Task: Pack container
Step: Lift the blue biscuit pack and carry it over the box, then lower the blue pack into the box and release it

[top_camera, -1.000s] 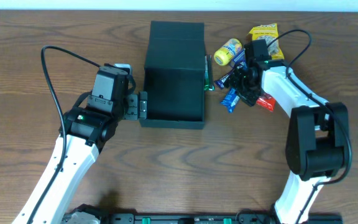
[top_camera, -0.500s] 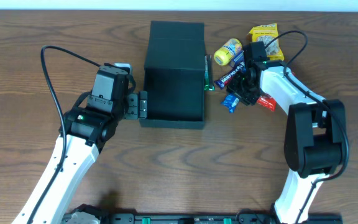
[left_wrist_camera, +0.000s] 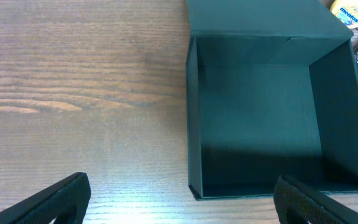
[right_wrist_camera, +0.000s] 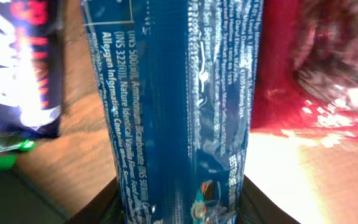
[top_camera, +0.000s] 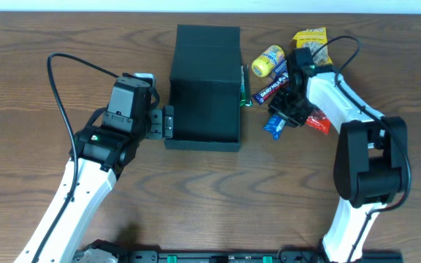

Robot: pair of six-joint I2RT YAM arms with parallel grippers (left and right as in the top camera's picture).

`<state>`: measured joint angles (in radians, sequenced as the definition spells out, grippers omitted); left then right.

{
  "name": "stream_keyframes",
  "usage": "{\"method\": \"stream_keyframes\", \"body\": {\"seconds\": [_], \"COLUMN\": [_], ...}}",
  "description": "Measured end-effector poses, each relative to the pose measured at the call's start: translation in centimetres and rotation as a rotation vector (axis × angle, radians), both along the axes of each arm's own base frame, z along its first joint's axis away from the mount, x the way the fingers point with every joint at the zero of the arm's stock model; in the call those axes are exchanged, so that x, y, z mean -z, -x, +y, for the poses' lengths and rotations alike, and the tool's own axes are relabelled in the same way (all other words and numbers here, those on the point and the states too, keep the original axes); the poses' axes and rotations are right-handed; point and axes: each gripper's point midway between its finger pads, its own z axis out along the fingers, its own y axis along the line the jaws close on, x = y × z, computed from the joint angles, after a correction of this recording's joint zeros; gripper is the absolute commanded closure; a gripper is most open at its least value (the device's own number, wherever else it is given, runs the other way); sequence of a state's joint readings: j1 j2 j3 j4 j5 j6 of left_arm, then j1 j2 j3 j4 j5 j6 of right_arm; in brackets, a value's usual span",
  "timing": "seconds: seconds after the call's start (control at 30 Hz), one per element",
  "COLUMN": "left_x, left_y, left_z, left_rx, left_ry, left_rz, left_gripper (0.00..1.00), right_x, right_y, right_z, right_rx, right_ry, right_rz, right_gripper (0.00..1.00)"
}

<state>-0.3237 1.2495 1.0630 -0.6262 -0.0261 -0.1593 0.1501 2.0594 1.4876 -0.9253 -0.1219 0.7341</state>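
Presently the blue packet (right_wrist_camera: 179,112) is gripped by the right jaws, the left jaws are held open, and transfer into the container (top_camera: 203,109) is required.

The overhead view is bright, even and sharp, with only soft shadows on the counter (top_camera: 218,190). In the left wrist view the inside of the box (left_wrist_camera: 253,143) is dark. The right wrist view is very near: the blue packet (right_wrist_camera: 179,106) is partly blurred, and strong glare whitens the red packet (right_wrist_camera: 316,56).
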Motion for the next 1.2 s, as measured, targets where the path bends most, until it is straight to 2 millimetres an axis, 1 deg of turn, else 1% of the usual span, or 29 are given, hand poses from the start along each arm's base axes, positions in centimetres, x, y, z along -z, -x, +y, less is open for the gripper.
{"method": "stream_keyframes", "body": {"seconds": [0.13, 0.23, 0.33, 0.37, 0.43, 0.5, 0.57, 0.67, 0.7, 0.77, 0.8, 0.87, 0.93, 0.97, 1.03, 1.1, 1.2], "left_x": [0.0, -0.1, -0.1, -0.1, -0.1, -0.2, -0.3, -0.7, -0.8, -0.9, -1.0, -1.0, -1.0, -1.0, -1.0, -1.0, -1.0], "left_y": [0.0, -0.1, -0.3, -0.3, -0.6, -0.9, -1.1, -1.3, -1.3, -1.3, -1.3, -1.3, -1.3, -1.3, -1.3, -1.3, -1.3], "left_z": [0.0, 0.1, 0.4, 0.7, 1.6, 3.0, 4.6, 7.0, 7.5, 8.4, 8.7, 8.8, 8.9, 8.9, 8.9, 8.9, 8.9], "left_rx": [0.000, -0.003, -0.017, -0.025, -0.054, -0.095, -0.144, -0.214, -0.227, -0.254, -0.262, -0.267, -0.268, -0.269, -0.269, -0.269, -0.267], "left_ry": [0.000, -0.002, -0.011, -0.014, -0.019, -0.022, -0.024, -0.024, -0.023, -0.022, -0.021, -0.019, -0.018, -0.018, -0.019, -0.018, -0.016], "left_rz": [-0.002, -0.005, -0.011, -0.012, -0.014, -0.017, -0.019, -0.029, -0.032, -0.037, -0.038, -0.038, -0.039, -0.039, -0.039, -0.039, -0.039], "left_gripper": [0.05, 0.05, 0.05, 0.05, 0.05, 0.05, 0.05, 0.05, 0.05, 0.05, 0.05, 0.05, 0.05, 0.05, 0.05, 0.05, 0.05], "right_x": [-2.7, -5.3, -7.5, -8.5, -9.4, -10.2, -10.7, -10.8, -10.8, -11.0, -11.1, -11.3, -11.7, -11.9, -12.2, -12.0, -10.7], "right_y": [-1.0, -2.0, -2.7, -2.9, -3.0, -2.9, -2.6, -1.4, -1.0, -0.4, -0.1, 0.2, 0.3, 0.3, 0.5, 0.9, 1.5], "right_z": [0.2, 0.5, 1.3, 2.0, 3.0, 4.8, 6.8, 10.3, 11.2, 13.8, 15.3, 17.4, 19.8, 20.7, 22.1, 23.2, 24.1], "right_rx": [-0.029, -0.067, -0.122, -0.158, -0.204, -0.273, -0.337, -0.440, -0.467, -0.535, -0.573, -0.623, -0.671, -0.684, -0.701, -0.700, -0.677], "right_ry": [0.000, 0.000, 0.002, 0.004, 0.004, 0.002, 0.000, -0.006, -0.008, -0.017, -0.023, -0.035, -0.053, -0.061, -0.075, -0.086, -0.091], "right_rz": [-0.013, -0.041, -0.075, -0.090, -0.110, -0.134, -0.152, -0.160, -0.166, -0.192, -0.215, -0.251, -0.307, -0.329, -0.357, -0.359, -0.325], "right_gripper": [0.99, 0.99, 0.98, 0.99, 0.98, 0.99, 0.99, 0.98, 0.98, 0.99, 0.99, 0.99, 0.99, 0.99, 0.99, 0.99, 0.99]}}
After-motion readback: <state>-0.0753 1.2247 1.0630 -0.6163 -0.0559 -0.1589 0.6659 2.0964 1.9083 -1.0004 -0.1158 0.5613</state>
